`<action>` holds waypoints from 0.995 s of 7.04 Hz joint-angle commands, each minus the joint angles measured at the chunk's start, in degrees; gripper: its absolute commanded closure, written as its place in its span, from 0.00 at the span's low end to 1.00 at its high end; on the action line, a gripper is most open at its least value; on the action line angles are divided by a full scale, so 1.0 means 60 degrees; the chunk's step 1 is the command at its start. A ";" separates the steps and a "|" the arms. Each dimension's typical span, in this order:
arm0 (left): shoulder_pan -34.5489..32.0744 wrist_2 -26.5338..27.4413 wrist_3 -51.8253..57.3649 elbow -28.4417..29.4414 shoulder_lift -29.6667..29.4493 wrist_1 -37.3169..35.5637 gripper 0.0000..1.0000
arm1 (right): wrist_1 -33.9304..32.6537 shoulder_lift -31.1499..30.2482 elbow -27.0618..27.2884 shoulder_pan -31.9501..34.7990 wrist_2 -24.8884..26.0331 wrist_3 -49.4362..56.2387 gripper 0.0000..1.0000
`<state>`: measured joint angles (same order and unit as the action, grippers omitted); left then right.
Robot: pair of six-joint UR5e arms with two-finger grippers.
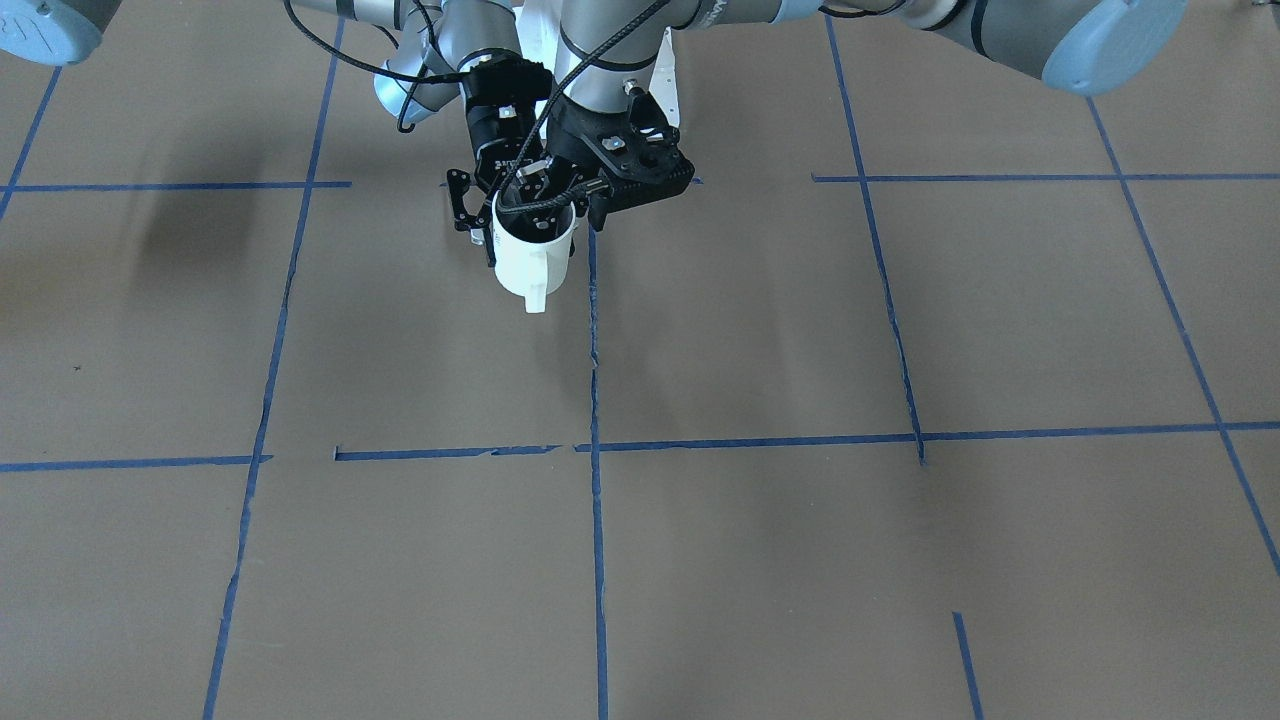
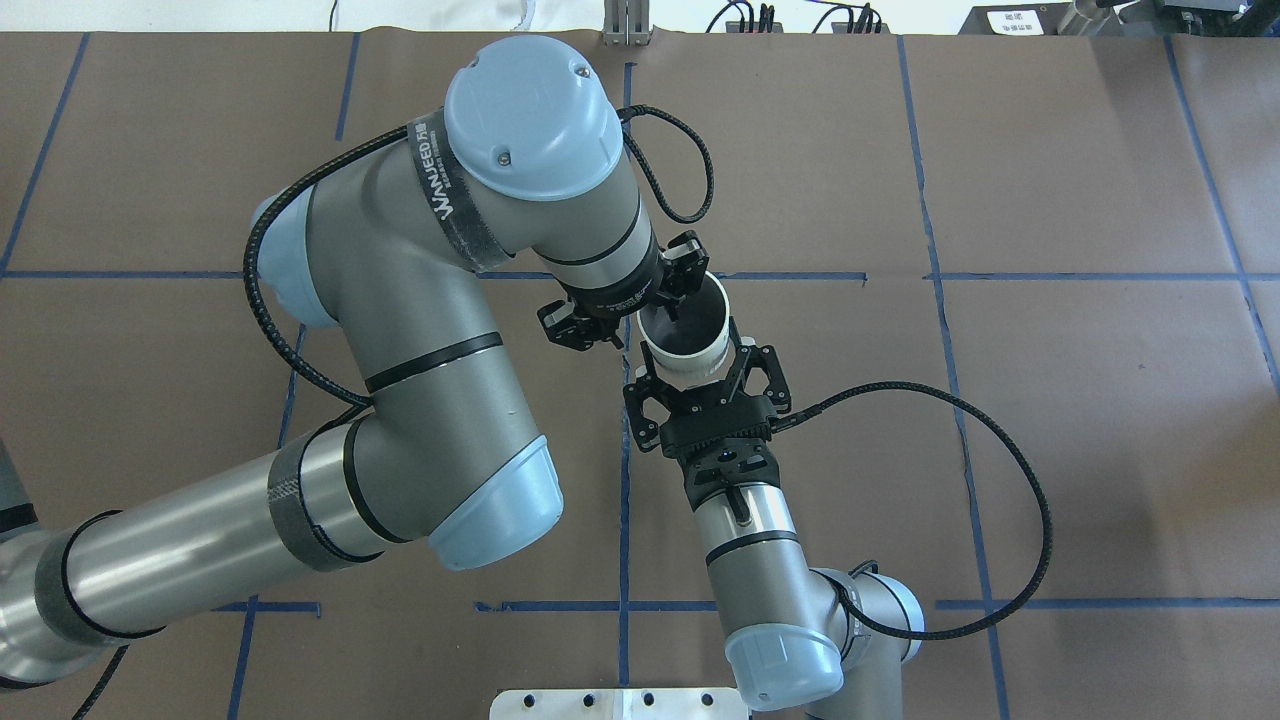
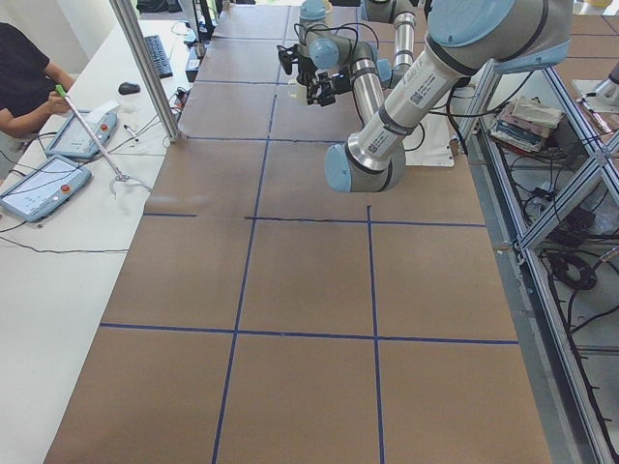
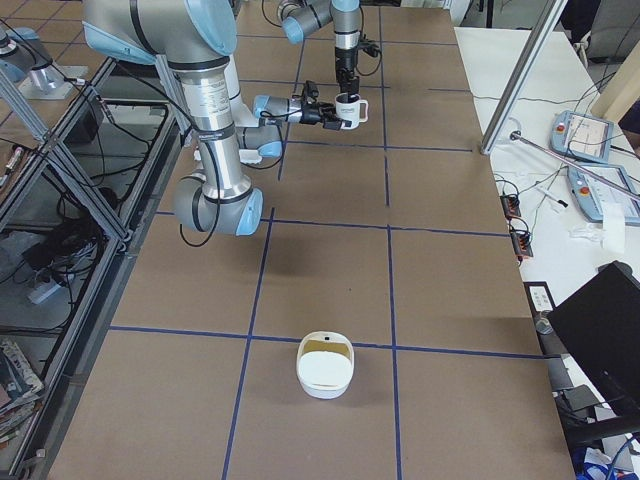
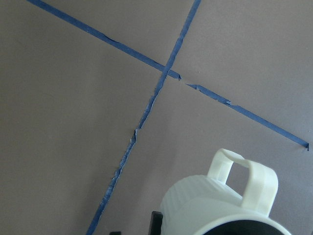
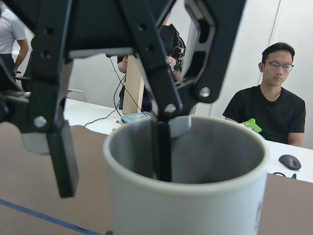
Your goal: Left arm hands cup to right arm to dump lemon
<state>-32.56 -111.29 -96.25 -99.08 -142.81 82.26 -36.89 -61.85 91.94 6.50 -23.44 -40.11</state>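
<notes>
The white cup (image 2: 684, 352) hangs above the table's middle, mouth up, its handle (image 1: 537, 292) pointing away from the robot. My right gripper (image 2: 700, 365) comes in level from the robot's side and is shut on the cup's body. My left gripper (image 6: 111, 156) hangs over the mouth and is open. One of its fingers (image 6: 161, 152) reaches inside the cup; the other (image 6: 61, 161) stands outside the wall with a gap. The cup also shows in the left wrist view (image 5: 215, 200). The lemon is hidden; the cup's bottom does not show.
A white bowl (image 4: 325, 365) sits on the brown paper far along the table on the robot's right. Blue tape lines (image 1: 595, 400) grid the table. Operators sit at a side desk (image 3: 58, 145) with tablets beyond the far edge.
</notes>
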 commanded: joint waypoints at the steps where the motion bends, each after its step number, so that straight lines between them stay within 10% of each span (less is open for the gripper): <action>1: -0.0009 -0.0011 -0.0014 -0.0156 0.0041 -0.0100 1.00 | 0.0011 -0.0047 0.0000 -0.0058 -0.0004 0.0063 0.00; 7: -0.0855 -0.0026 -0.0087 -0.1671 0.0694 -0.0130 1.00 | 0.0158 -0.0766 0.0029 -0.0337 0.0010 0.0020 0.00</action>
<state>-35.37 -111.36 -96.88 -104.26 -141.43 81.41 -36.05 -66.07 91.92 4.55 -23.38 -39.89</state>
